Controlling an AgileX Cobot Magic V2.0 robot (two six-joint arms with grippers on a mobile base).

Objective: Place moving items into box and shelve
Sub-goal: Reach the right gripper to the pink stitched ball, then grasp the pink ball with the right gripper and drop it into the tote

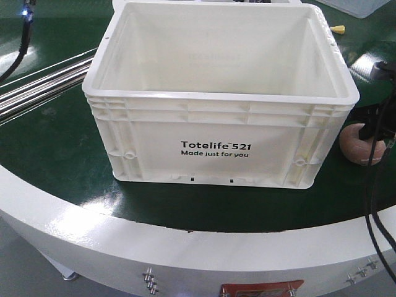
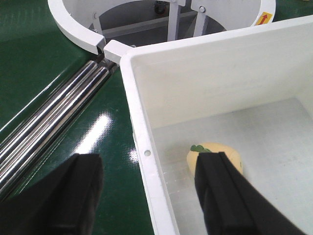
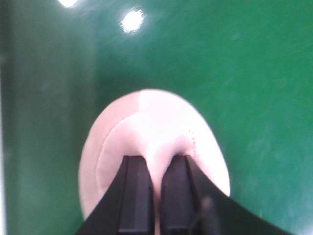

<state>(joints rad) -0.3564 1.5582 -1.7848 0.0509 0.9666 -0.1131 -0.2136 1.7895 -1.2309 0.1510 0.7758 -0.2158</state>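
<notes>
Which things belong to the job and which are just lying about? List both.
Job: crate; beige fruit inside it; pink fruit in right claw.
Lying about: steel rods; yellow piece.

A curved green belt (image 1: 55,154) with a white outer rim (image 1: 93,238) carries everything. The white ribbed Totelife crate (image 1: 216,145) stands upright on it, near the rim. Chrome rods (image 1: 37,86) slant across the belt beside the crate's left end. A brownish-pink plush fruit (image 1: 352,145) is just beside its right end; whether the fruit touches the belt is unclear.
</notes>
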